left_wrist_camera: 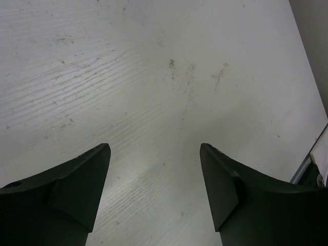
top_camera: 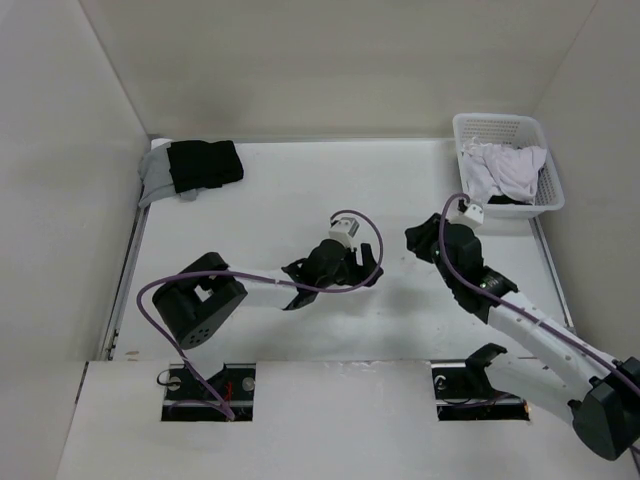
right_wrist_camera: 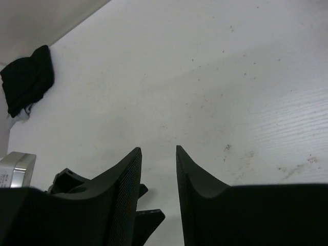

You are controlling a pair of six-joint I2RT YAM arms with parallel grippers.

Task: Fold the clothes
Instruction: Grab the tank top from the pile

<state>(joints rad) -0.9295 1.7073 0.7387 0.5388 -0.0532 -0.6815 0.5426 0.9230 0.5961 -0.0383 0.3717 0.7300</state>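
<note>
**White garment in the basket, both pincers empty**

The white garment (top_camera: pixel 512 170) lies crumpled in the white basket (top_camera: pixel 500 124) at the table's (top_camera: pixel 280 195) far right corner. The left pincer (left_wrist_camera: pixel 155 148) is spread wide over bare table, grasping nothing. The right pincer (right_wrist_camera: pixel 158 149) shows a narrower gap between its jaws, also empty. A black garment (top_camera: pixel 205 165) lies on a grey garment (top_camera: pixel 153 178) at the far left corner.

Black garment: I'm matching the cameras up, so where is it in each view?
Top external: black garment upper left, far corner of the table.
Left wrist: not in it.
Right wrist: black garment, left edge, upper half.
Shared landmark: silver camera block on the left wrist, seen in both.
</note>
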